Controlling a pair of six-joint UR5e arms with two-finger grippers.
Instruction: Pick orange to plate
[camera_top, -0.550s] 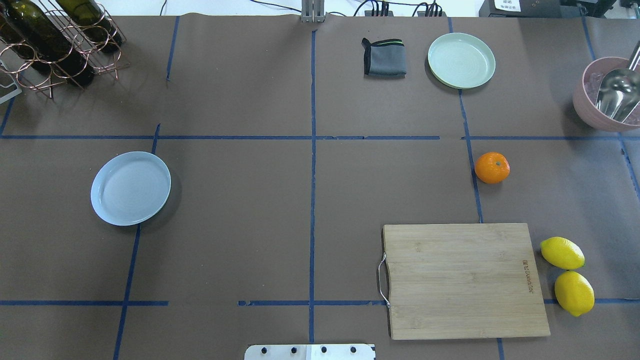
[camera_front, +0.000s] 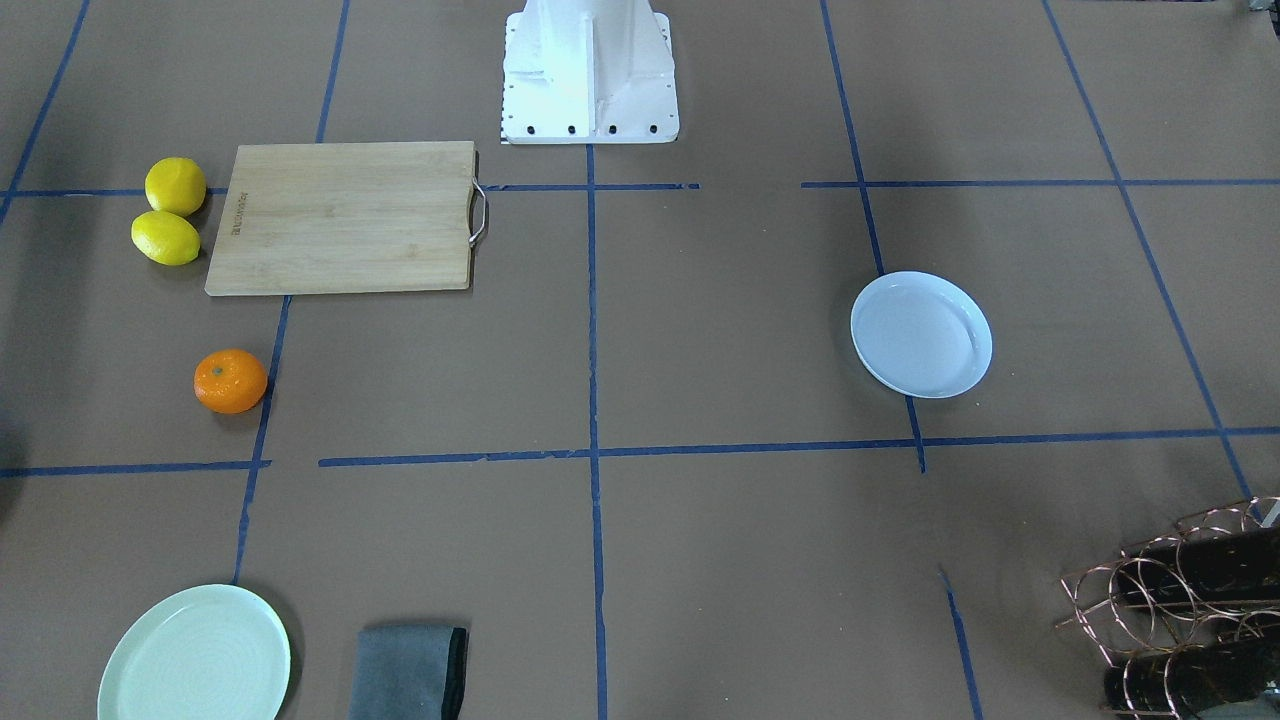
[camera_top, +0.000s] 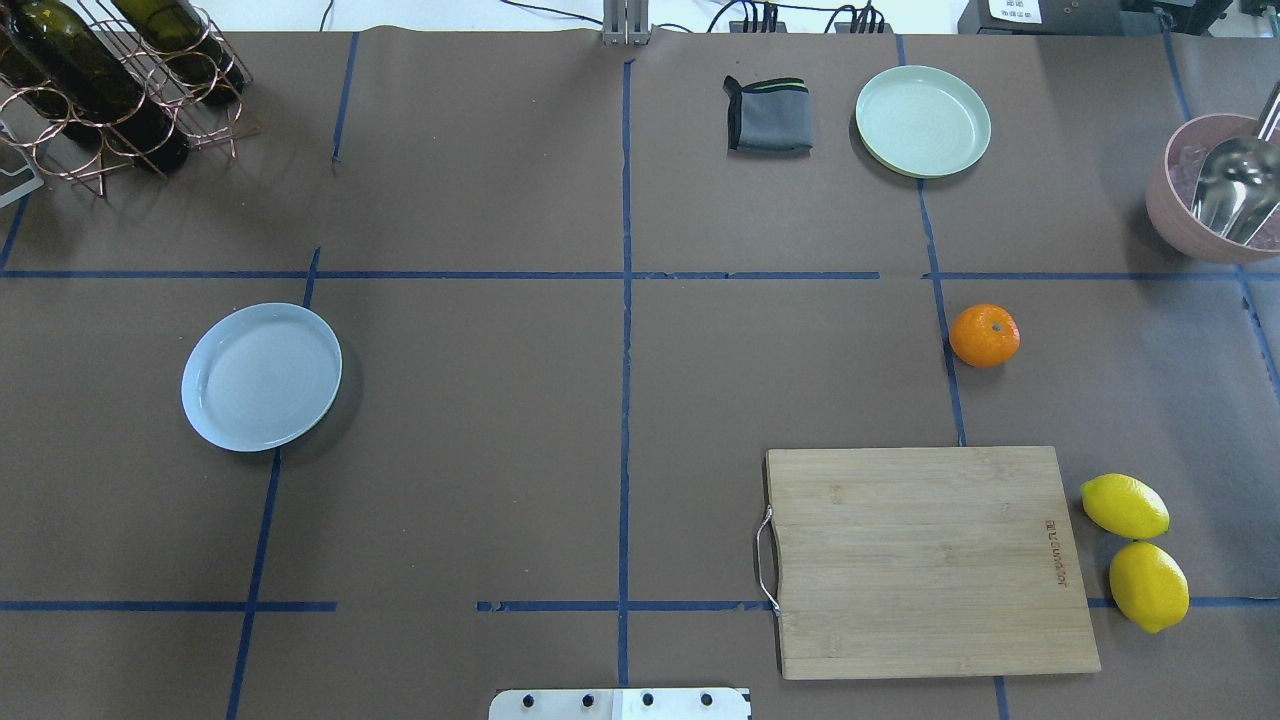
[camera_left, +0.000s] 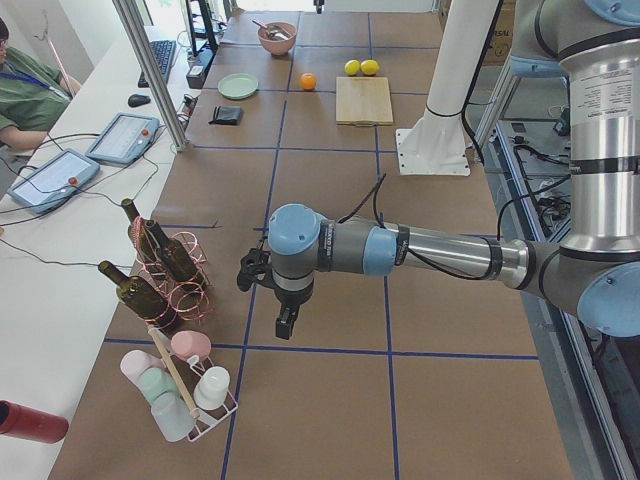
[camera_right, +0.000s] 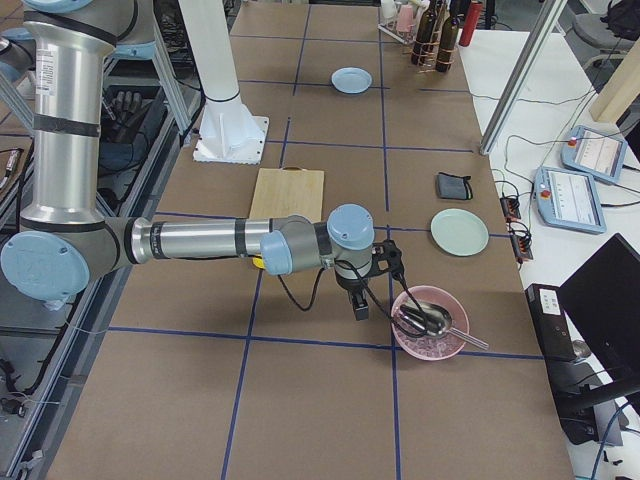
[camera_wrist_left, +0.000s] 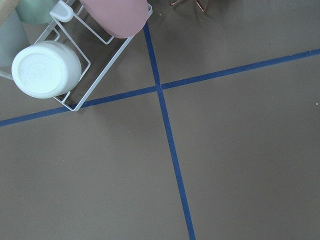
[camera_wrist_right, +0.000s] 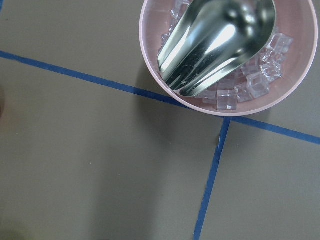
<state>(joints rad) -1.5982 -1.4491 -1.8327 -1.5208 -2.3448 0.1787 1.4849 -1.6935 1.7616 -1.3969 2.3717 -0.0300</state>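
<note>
The orange (camera_top: 984, 335) lies on the brown table right of centre, beyond the cutting board, also seen in the front view (camera_front: 230, 381) and far off in the left side view (camera_left: 308, 81). The white, bluish plate (camera_top: 261, 376) stands empty on the left half (camera_front: 921, 334). Neither gripper appears in the overhead or front view. My left gripper (camera_left: 287, 325) hangs over the table's left end near the bottle rack. My right gripper (camera_right: 360, 308) hangs by the pink bowl at the right end. Whether either one is open or shut, I cannot tell.
A wooden cutting board (camera_top: 930, 560) with two lemons (camera_top: 1124, 506) beside it lies near the orange. A mint-green plate (camera_top: 922, 121) and a folded grey cloth (camera_top: 768, 115) sit at the back. A pink bowl (camera_top: 1160, 190) holds ice and a scoop. A bottle rack (camera_top: 110, 80) stands back left.
</note>
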